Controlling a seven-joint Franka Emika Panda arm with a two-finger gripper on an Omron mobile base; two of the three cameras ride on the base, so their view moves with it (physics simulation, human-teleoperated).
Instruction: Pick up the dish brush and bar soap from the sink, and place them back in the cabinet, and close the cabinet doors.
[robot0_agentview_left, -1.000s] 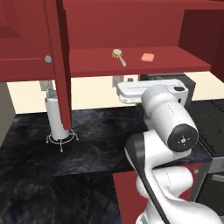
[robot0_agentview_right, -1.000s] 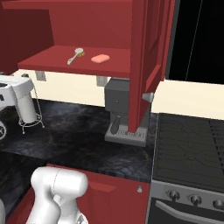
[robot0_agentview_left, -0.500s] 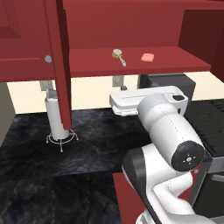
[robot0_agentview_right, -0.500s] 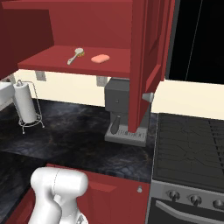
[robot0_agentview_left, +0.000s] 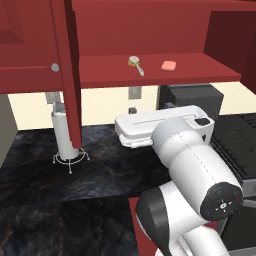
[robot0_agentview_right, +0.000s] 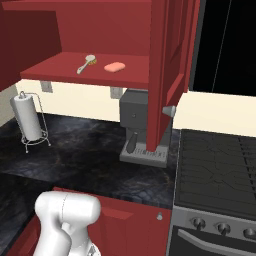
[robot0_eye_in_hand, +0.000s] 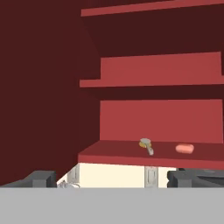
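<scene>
- The arm (robot0_agentview_left: 192, 175) rises from the lower right of the left base view, its big white elbow in front and a flat white link reaching left above the counter (robot0_agentview_left: 60, 200), below the shelf.
- In the hand view the gripper (robot0_eye_in_hand: 111, 178) looks level into the cabinet (robot0_eye_in_hand: 153, 78); its two dark fingertips (robot0_eye_in_hand: 41, 178) stand far apart at the bottom corners, with nothing between them.
- The brush (robot0_agentview_left: 135, 65) lies flat on the shelf (robot0_agentview_left: 150, 75). In the left base view its round head is toward the back and the handle runs forward and slightly right.
- In the right base view the brush (robot0_agentview_right: 86, 63) runs head back-right, handle front-left.
- The soap (robot0_agentview_left: 169, 65) lies flat just right of the brush, apart from it, with its long side across the shelf.
- In the hand view the brush (robot0_eye_in_hand: 146, 145) and soap (robot0_eye_in_hand: 184, 148) sit ahead of the gripper, above and right of its middle, well clear of the fingertips.
- Both doors stand open: the left door (robot0_agentview_left: 67, 70) edge-on, the right door (robot0_agentview_right: 167, 65) swung out with its knob (robot0_agentview_right: 169, 111) low.
</scene>
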